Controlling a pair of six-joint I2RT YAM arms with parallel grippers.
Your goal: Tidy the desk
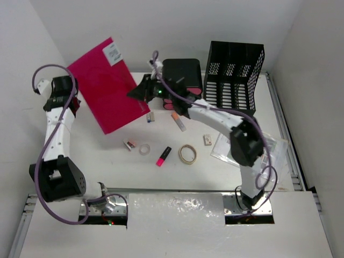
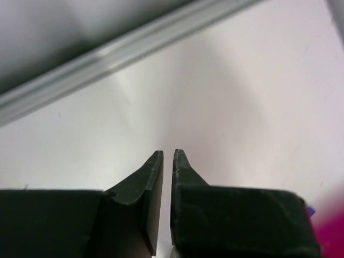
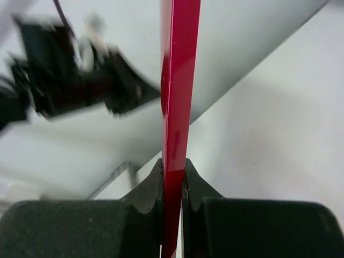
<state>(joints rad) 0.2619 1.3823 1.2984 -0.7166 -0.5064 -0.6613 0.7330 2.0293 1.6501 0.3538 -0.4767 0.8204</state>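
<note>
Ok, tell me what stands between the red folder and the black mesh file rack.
A black boxy object sits on the desk between the red folder, pinched in the right gripper, and the rack.

White-shelled left arm (image 1: 54,137) and right arm (image 1: 217,119), black joints, looping purple cables (image 1: 47,66), left hand (image 2: 168,153) with black wedge-tipped fingers (image 2: 142,188).

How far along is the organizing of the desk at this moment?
Little looks done: the mesh rack shows nothing inside. In hand: the right jaws clamp the red folder, raised off the desk. Left: pink highlighter, tape roll and marker lie scattered.
</note>
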